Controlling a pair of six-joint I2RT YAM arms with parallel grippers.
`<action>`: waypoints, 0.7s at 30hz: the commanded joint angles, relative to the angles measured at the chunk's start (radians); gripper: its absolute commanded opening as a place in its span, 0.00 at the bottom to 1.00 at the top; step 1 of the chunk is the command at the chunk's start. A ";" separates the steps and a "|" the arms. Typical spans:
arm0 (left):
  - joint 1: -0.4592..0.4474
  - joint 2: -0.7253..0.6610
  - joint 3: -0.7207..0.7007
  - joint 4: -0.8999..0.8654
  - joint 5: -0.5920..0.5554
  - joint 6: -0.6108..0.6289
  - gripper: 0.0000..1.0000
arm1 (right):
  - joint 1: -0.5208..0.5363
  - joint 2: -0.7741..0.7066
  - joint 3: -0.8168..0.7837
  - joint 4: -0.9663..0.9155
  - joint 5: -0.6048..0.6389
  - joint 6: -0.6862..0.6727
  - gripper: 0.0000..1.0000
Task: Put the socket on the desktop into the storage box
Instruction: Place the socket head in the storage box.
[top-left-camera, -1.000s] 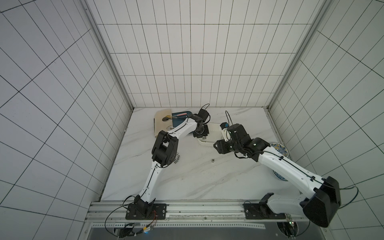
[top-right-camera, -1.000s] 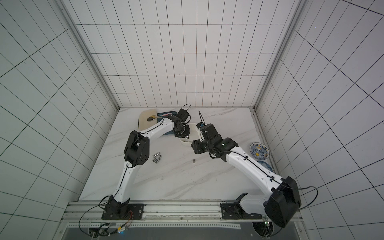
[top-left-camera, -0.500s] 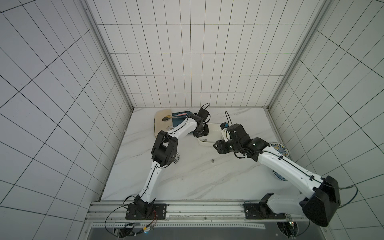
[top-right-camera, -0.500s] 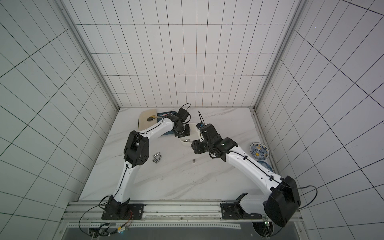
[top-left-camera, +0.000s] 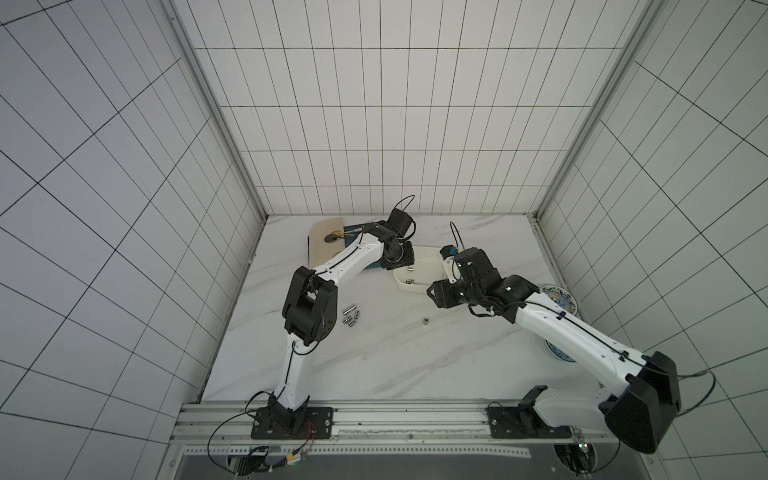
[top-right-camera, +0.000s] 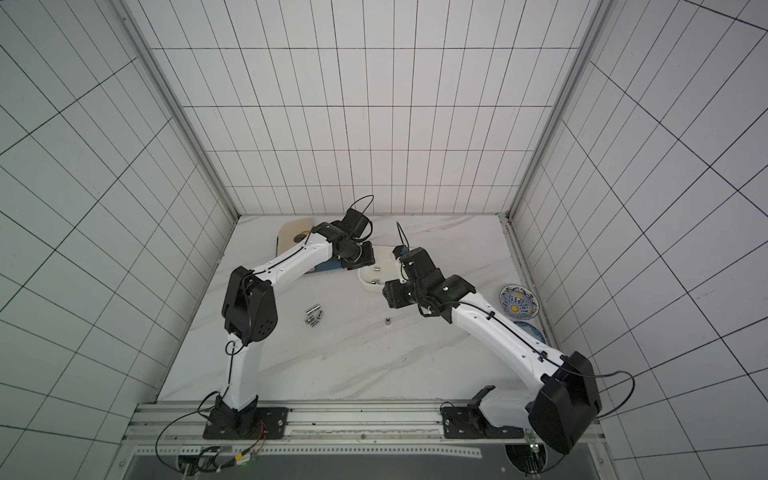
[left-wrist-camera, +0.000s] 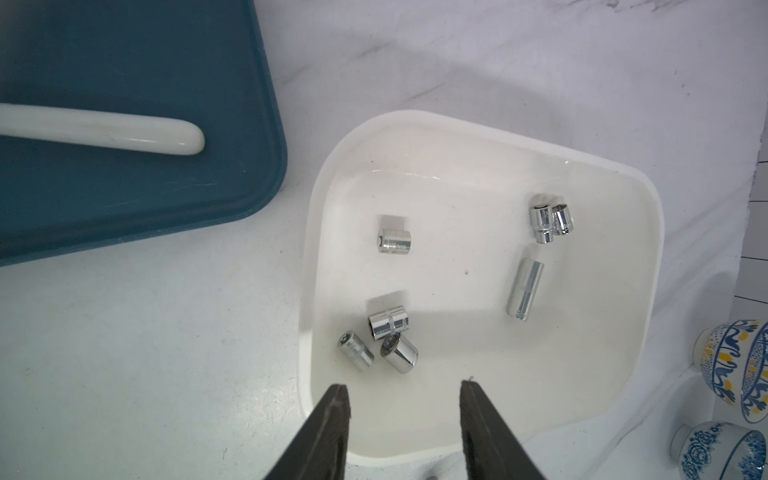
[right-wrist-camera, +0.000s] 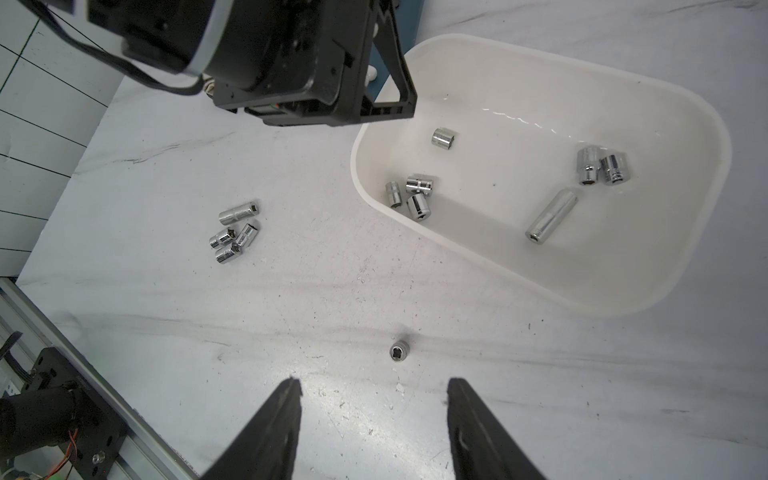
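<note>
blue tray (left-wrist-camera: 124, 199): white handle (left-wrist-camera: 104, 133) on it | patterned plate (top-right-camera: 518, 302): well apart | beige board (top-left-camera: 320, 253): beside tray

In the left wrist view the tray (left-wrist-camera: 124, 187) beside the left gripper (left-wrist-camera: 403, 386) and the white rod (left-wrist-camera: 104, 133) on it run off the edge, and two patterned dishes (left-wrist-camera: 744, 365) past the box (left-wrist-camera: 623, 178) are cut off too. In both top views the left gripper covers a corner of the box, the sockets (top-left-camera: 409, 281) beside it are specks too small to count, and the right arm (top-left-camera: 573, 332) hides most of one of the dishes.
</note>
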 joint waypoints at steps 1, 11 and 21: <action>-0.002 -0.072 -0.064 0.027 -0.032 0.011 0.50 | 0.012 0.005 0.002 -0.019 -0.001 0.007 0.59; 0.024 -0.263 -0.312 0.039 -0.101 -0.007 0.59 | 0.085 0.040 0.026 0.005 -0.018 -0.003 0.60; 0.090 -0.442 -0.553 0.052 -0.139 -0.040 0.63 | 0.166 0.083 0.037 0.046 -0.022 -0.005 0.60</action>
